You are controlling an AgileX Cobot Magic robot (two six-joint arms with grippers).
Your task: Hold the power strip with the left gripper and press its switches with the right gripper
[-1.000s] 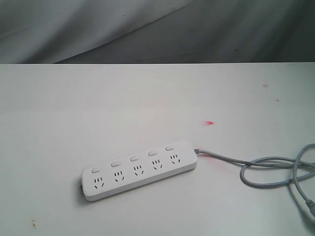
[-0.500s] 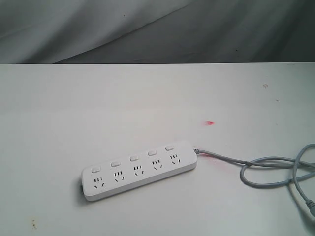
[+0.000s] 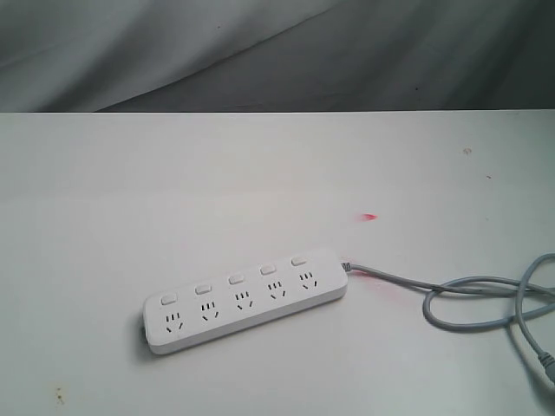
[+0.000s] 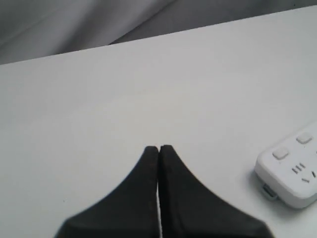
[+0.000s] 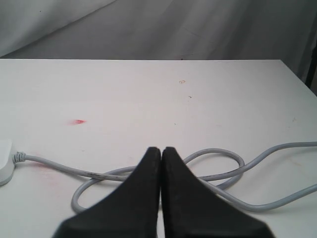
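The white power strip [image 3: 244, 298] lies flat on the white table, slanting up to the right, with its switches [image 3: 235, 279] in a row along its far side. Its grey cord [image 3: 468, 299] leaves the right end and loops toward the table's right edge. Neither arm shows in the exterior view. In the left wrist view my left gripper [image 4: 159, 148] is shut and empty above bare table, with one end of the power strip [image 4: 290, 171] off to the side. My right gripper [image 5: 161, 148] is shut and empty above the looped cord [image 5: 208, 168].
A small red mark [image 3: 369, 217] sits on the table beyond the strip's cord end. Grey cloth [image 3: 260, 52] hangs behind the table's far edge. The table's right edge [image 5: 297, 79] shows in the right wrist view.
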